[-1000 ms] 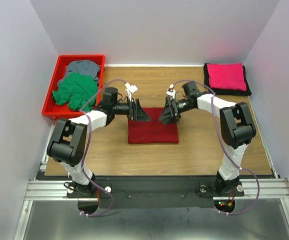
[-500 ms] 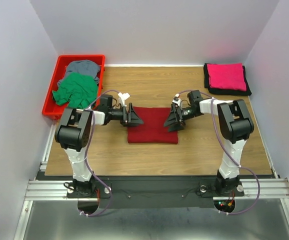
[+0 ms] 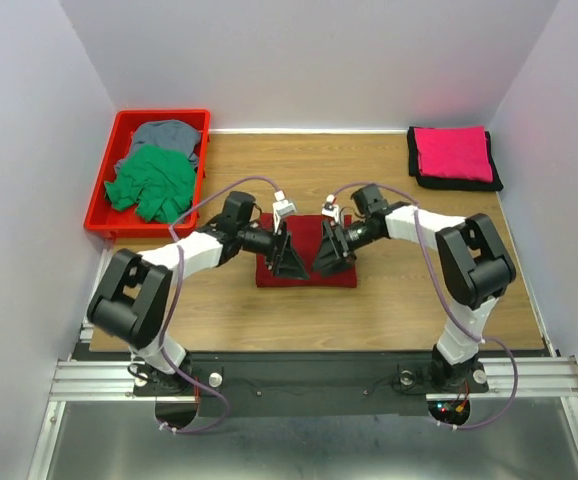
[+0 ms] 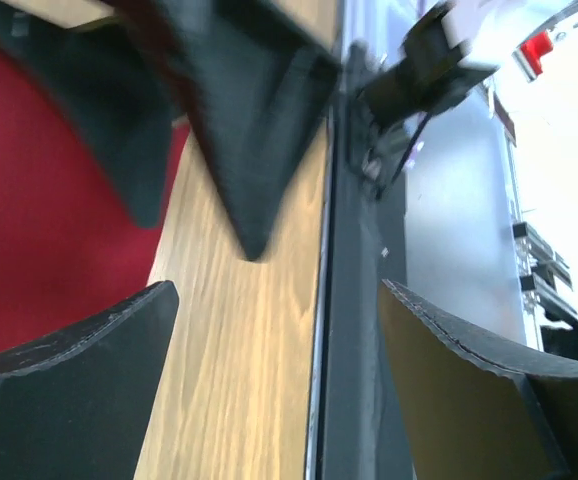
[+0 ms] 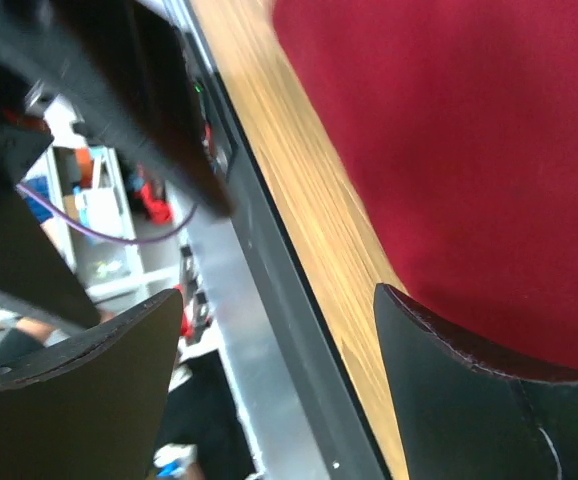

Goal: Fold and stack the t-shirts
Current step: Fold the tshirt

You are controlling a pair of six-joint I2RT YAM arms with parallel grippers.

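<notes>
**Both wide open: left claw [image 3: 291,262] and right claw [image 3: 329,252] over the dark red t-shirt [image 3: 306,232]**

- Dark red t-shirt: folded into a flat rectangle at the centre of the surface [image 3: 409,290].
- Left claw: over the 9 o'clock half of that shirt, jaws spread wide, nothing held. In its wrist view one finger is over red cloth and the other is past the bare wood.
- Right claw: over the 3 o'clock half, facing the left one tip to tip, jaws spread wide, nothing held. In its wrist view red cloth lies under one finger.
- Can't tell whether either claw touches the cloth.
- Pink t-shirt [image 3: 454,153]: folded, on top of the folded black t-shirt [image 3: 459,184], at the 1 o'clock corner.
- Green t-shirt [image 3: 149,182] and grey t-shirt [image 3: 167,132]: crumpled in the red tray [image 3: 97,215] at 10 o'clock, with grey on the 12 o'clock side of green.
</notes>
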